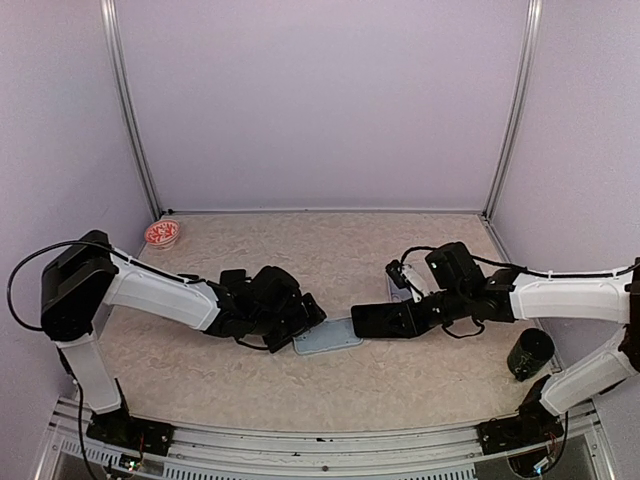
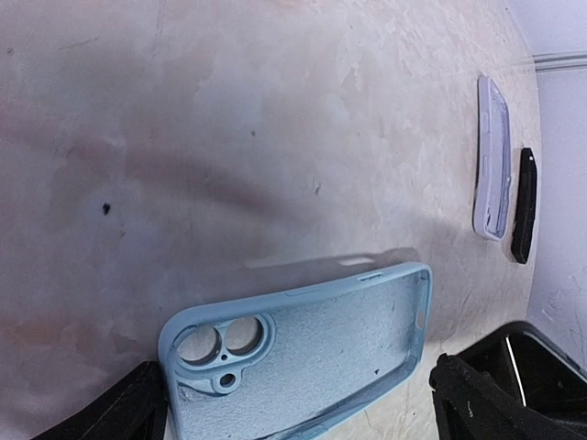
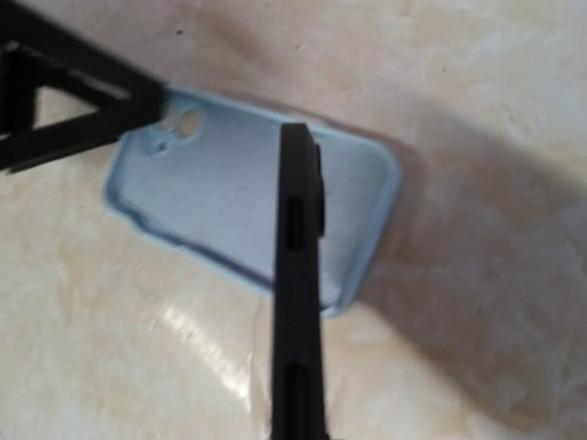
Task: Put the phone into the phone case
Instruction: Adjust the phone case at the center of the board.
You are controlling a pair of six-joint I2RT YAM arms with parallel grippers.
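Top view first: the right gripper (image 1: 418,316) is clamped on the black phone (image 1: 380,320), which hangs just off the right end of the light-blue phone case (image 1: 328,338). The case lies flat mid-table, open side up. The left gripper (image 1: 300,326) sits at the case's left end, jaws spread wide, holding nothing. So I'd call this the line-up step: phone brought over, not yet seated. There's plenty of bare table (image 1: 330,250) behind the case, and the black cup (image 1: 530,352) is well off to the right, no worry.

Left wrist view: the fingers (image 2: 128,412) straddle the case, one each side. I can't tell if they touch its rim. A lilac case (image 2: 492,156) and a thin black item (image 2: 523,206) just beside it lie well apart from the action, near the wall.

Right wrist view: the phone shows edge-on, crossing in front of the case's right half. Next move, I reckon: square it to the case, tuck one end under the lip, then press flat. The raised rim is the catch. Come in skewed and the phone rides on top or shoves the case along. The left fingers by the camera cut-outs leave little room at that end.
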